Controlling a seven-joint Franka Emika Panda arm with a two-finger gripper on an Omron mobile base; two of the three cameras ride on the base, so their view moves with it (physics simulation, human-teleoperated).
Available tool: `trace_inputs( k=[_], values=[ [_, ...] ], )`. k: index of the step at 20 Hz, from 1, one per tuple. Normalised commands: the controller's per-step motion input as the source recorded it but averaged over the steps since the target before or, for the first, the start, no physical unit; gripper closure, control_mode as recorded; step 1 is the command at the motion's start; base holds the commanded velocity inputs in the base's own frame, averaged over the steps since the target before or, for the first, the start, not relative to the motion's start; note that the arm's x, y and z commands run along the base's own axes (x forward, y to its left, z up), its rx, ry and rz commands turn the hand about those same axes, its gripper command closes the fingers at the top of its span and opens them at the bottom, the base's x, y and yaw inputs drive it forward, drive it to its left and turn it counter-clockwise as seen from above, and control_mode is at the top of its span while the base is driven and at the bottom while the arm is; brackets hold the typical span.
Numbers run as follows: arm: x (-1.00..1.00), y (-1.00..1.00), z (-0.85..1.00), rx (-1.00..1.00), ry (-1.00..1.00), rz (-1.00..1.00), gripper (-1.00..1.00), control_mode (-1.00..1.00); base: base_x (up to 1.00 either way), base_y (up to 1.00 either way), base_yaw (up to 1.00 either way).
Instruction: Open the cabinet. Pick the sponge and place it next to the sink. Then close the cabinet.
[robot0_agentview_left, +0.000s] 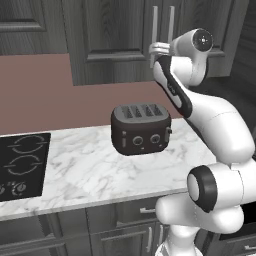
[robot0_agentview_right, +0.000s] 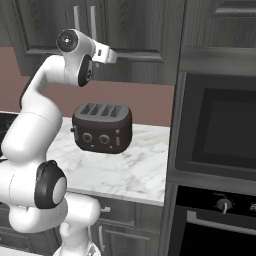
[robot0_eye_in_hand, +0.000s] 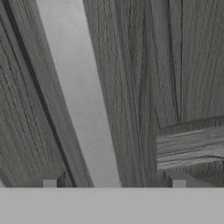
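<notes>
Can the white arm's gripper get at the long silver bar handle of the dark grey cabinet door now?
Probably yes: the gripper is right at the silver bar handle, its open jaws either side, nothing between.

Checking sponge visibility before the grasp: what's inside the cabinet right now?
Cannot tell: the cabinet doors are shut, so the interior is covered. Visible are the panelled fronts and silver bar handles. The gripper is at the handles, one handle between its open jaws.
</notes>
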Motion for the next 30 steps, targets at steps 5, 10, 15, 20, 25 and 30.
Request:
trace_inputs(
  k=[5,10,15,20,25,30],
  values=[
    [0.0,0.0,0.0,0.0,0.0,0.0,1.0,-1.0,0.0,0.0,0.0],
    [0.0,-0.06,0.0,0.0,0.0,0.0,1.0,-1.0,0.0,0.0,0.0],
    [0.03,-0.23,0.0,0.0,0.0,0.0,1.0,-1.0,0.0,0.0,0.0],
    [0.0,-0.53,0.0,0.0,0.0,0.0,1.0,-1.0,0.0,0.0,0.0],
    [-0.2,-0.58,0.0,0.0,0.0,-0.01,1.0,-1.0,0.0,0.0,0.0],
    [-0.62,-0.57,0.0,0.0,0.0,-0.08,1.0,-1.0,0.0,0.0,0.0]
  ],
)
